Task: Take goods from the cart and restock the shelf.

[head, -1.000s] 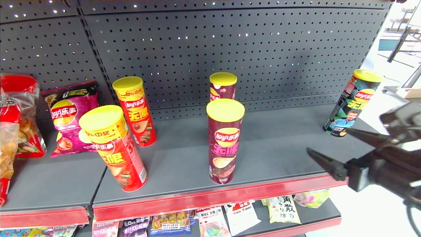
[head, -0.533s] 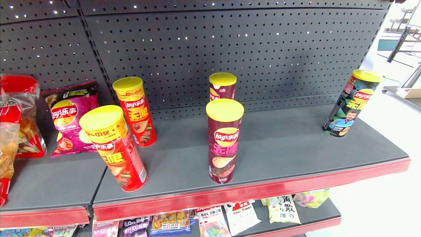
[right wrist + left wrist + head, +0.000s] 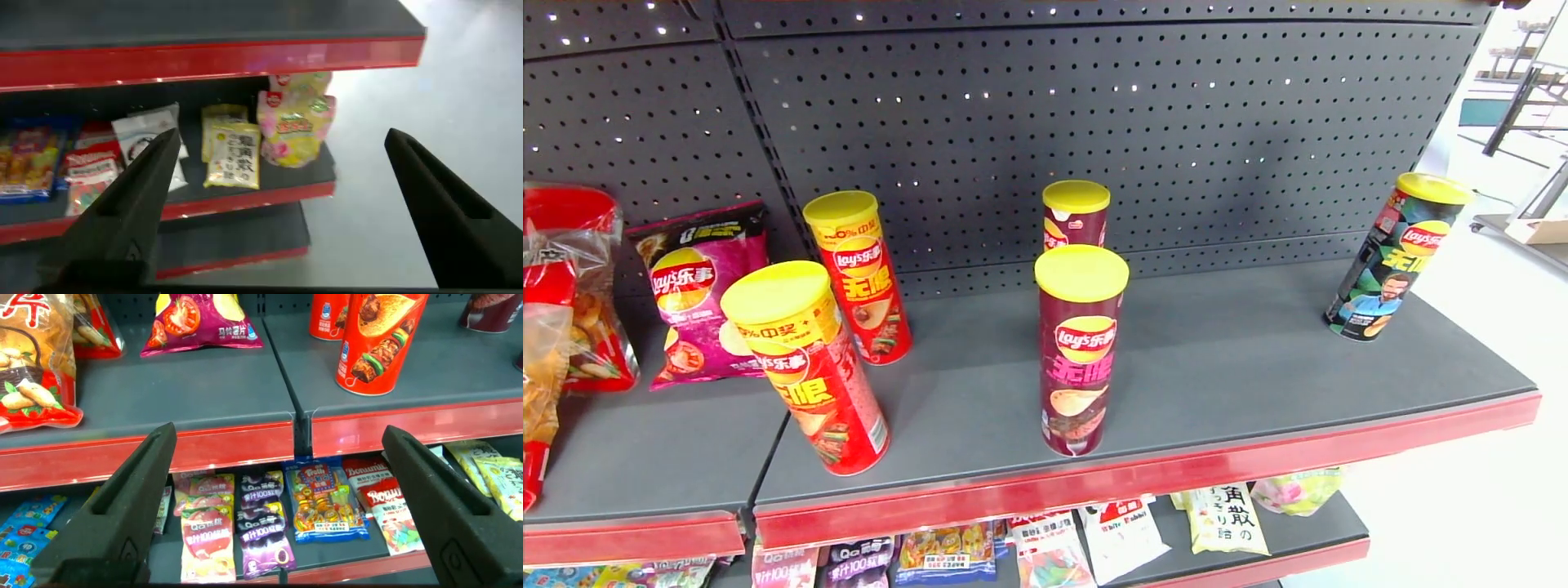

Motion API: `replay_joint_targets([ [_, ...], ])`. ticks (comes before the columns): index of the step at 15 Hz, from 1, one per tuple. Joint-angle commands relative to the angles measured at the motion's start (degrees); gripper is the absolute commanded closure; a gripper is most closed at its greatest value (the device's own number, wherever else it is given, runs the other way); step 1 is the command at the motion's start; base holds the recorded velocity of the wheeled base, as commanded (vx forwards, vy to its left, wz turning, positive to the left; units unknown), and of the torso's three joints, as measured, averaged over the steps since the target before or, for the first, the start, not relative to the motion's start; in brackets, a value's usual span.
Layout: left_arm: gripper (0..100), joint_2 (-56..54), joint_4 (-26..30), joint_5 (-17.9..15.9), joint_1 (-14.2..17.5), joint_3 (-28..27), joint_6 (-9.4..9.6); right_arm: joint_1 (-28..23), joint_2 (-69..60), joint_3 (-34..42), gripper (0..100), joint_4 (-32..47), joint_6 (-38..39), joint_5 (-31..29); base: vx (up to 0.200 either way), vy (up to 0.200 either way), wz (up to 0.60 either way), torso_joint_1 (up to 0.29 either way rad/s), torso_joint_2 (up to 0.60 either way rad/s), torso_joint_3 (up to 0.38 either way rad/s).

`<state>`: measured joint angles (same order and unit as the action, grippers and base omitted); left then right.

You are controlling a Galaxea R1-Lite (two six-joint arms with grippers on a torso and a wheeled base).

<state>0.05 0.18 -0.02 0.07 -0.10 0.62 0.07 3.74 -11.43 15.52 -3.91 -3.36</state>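
Left gripper [image 3: 278, 433]: fingers spread wide, nothing between them. It's low down in front of the shelf [image 3: 1217, 367], about level with the red lip [image 3: 1143, 478], and it faces the candy packets [image 3: 327, 502] on the lower tier. Right gripper [image 3: 282, 135] is also wide open and empty. It's out by the shelf's right end, facing some pouches [image 3: 233, 155] on the lower tier, with bare floor [image 3: 409, 163] beside them.

Hard to see in the head view:
- The back maroon can [image 3: 1076, 214] is mostly hidden by the front maroon can [image 3: 1082, 351]. Only its lid and a bit of label show.
- The snack bags [image 3: 560, 327] at the left edge are cut off by the frame.
- The lower tier stuff along the bottom edge is half tucked under the red lip, so I can't tell what most of it is.

Open room: there's a big bare stretch right of centre, between the front maroon can and the dark can [image 3: 1396, 257]. The dark can stands upright near the back at the right end. The front right corner is bare too.

Left of centre is tighter. The front red can [image 3: 805, 367] is near the lip by the seam between the two boards, and the back red can [image 3: 858, 278] stands behind it, close to the pegboard [image 3: 1094, 122]. A pink bag [image 3: 698, 294] leans on the pegboard just left of them. All five cans are upright with yellow lids on.
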Motion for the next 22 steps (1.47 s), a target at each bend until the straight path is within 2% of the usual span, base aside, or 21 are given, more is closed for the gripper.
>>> replay_joint_targets([
  [1,0,0.0,0.0,-0.1,0.0,0.0,0.08,0.0,-3.7,3.7,0,-1.8,0.5,0.5,0.0,0.0,0.0,0.0,0.0,0.0],
  [5,0,0.0,0.0,0.0,0.0,0.0,0.08,0.5,-0.8,4.6,0,-3.8,1.5,2.7,0.0,0.0,0.0,0.0,0.0,0.0],
  [7,0,0.0,0.0,0.0,0.0,0.0,0.17,0.1,-3.7,4.8,0,-4.6,-2.0,5.2,0.0,0.0,0.0,0.0,0.0,0.0],
  [10,0,0.0,0.0,0.0,0.0,0.0,0.17,0.0,-3.7,5.6,0,-6.2,1.8,2.2,0.0,0.0,0.0,0.0,0.0,0.0],
  [12,0,0.0,0.0,0.0,0.0,0.0,0.17,0.0,-3.7,6.3,0,-7.4,0.7,2.7,0.0,0.0,0.0,0.0,0.0,0.0],
  [14,0,0.0,0.0,0.0,0.0,0.0,0.17,0.0,-3.7,7.1,0,-8.8,3.8,2.7,0.0,0.0,0.0,0.0,0.0,0.0],
  [16,0,0.0,0.0,0.0,0.0,0.0,0.17,0.0,-3.7,8.9,0,-13.1,3.1,3.1,0.0,0.0,0.0,0.0,0.0,0.0],
  [19,0,0.0,0.0,0.0,0.0,0.0,0.17,0.0,-3.7,9.3,0,-13.9,2.9,4.1,0.0,0.0,0.0,0.0,0.0,0.0],
  [20,0,0.0,0.0,0.0,0.0,0.0,0.17,-0.1,-3.7,9.4,0,-13.8,4.6,0.9,0.0,0.0,0.0,0.0,0.0,0.0],
  [21,0,0.0,0.0,0.0,0.0,0.0,0.17,0.0,-3.7,9.3,0,-13.9,6.6,0.8,0.0,0.0,0.0,0.0,0.0,0.0],
  [22,0,0.0,0.0,0.0,0.0,0.0,0.17,0.0,-3.7,9.4,0,-14.1,4.5,2.8,0.0,0.0,0.0,0.0,0.0,0.0],
])
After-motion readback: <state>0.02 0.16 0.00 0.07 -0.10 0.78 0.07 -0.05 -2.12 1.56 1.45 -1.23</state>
